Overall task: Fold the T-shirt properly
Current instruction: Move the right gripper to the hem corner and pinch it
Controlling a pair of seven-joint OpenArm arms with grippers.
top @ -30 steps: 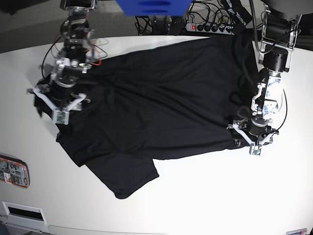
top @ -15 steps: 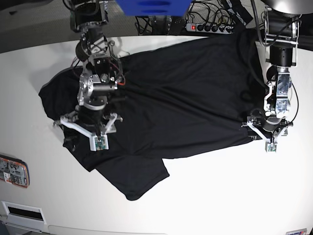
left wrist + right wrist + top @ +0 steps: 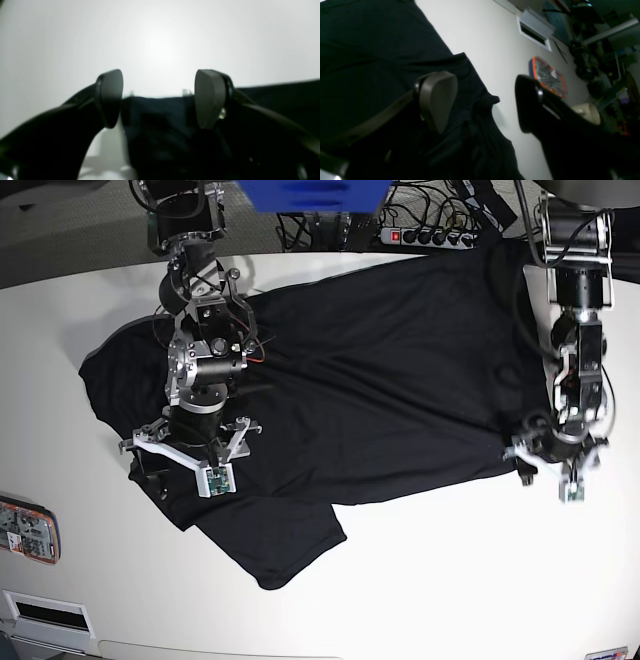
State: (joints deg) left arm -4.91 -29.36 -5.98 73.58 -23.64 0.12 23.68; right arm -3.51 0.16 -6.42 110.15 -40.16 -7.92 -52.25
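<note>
The black T-shirt (image 3: 380, 370) lies spread across the white table (image 3: 450, 580), with one sleeve flap pointing toward the front edge. My right gripper (image 3: 186, 450) hangs open over the shirt's left part. In the right wrist view its fingers (image 3: 437, 100) straddle a small raised fold at the shirt's edge (image 3: 482, 102) without pinching it. My left gripper (image 3: 553, 462) sits at the shirt's lower right corner, jaws wide apart. In the left wrist view black fabric (image 3: 162, 125) lies low between the pads (image 3: 110, 97), not clamped.
An orange-rimmed device (image 3: 28, 530) lies at the table's left front, also in the right wrist view as the same device (image 3: 547, 77). A white slotted box (image 3: 45, 615) sits at the front left corner. A power strip (image 3: 430, 235) and cables lie behind the table.
My right gripper has travelled from the shirt's left sleeve rightward and toward the front, over the shirt body. My left gripper has lifted and moved right near the hem corner.
</note>
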